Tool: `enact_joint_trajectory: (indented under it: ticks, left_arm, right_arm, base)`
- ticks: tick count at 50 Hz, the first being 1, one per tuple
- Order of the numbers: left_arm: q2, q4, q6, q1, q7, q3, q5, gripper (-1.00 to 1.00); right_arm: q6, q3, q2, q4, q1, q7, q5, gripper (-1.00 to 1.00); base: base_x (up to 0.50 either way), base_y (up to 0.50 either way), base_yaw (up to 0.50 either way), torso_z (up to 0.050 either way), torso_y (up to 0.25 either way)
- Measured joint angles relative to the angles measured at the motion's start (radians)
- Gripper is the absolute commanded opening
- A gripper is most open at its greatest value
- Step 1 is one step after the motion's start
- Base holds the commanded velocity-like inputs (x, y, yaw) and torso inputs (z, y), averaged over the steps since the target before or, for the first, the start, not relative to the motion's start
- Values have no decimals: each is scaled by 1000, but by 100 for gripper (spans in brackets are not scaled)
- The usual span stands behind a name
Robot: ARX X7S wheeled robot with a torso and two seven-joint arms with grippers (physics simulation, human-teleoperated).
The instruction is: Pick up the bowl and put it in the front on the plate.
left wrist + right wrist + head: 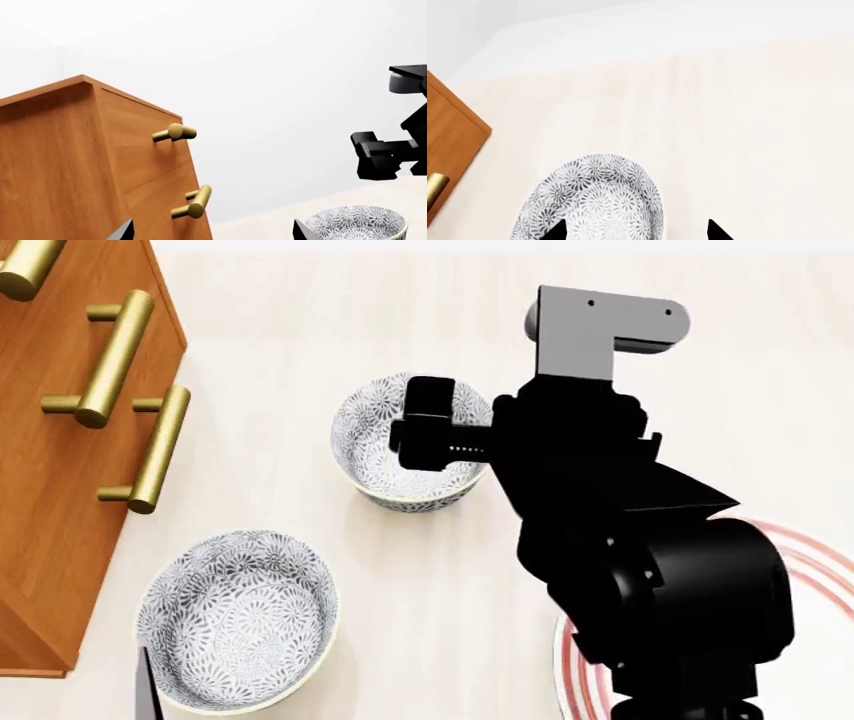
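Your bench (400, 300) is pale cream wood-grain under a white wall (267, 60), with an orange-brown drawer cabinet (54, 490) at its left. The bowl (380, 455) sits upright, mouth up, beneath your right gripper (635, 231), whose fingers are spread. Plate (834, 560) lies right. The left fingers are spread too.

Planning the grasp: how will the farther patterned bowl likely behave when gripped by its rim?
The bowl looks rigid and glazed, so probably slippery between thin fingertips. Its deep walls suggest a rim pinch may tilt it. The right gripper hangs open above it.
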Motion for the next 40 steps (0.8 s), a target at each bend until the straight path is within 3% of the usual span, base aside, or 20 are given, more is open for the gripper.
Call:
enact_joint_trajectory:
  ticks: [40]
  left_arm:
    - [-13,-8,-13,-7,-9,25,-1,100]
  right_arm:
    - [-58,-22,-3,63,-33,1,22,100]
  base:
    - [0,0,0,0,0]
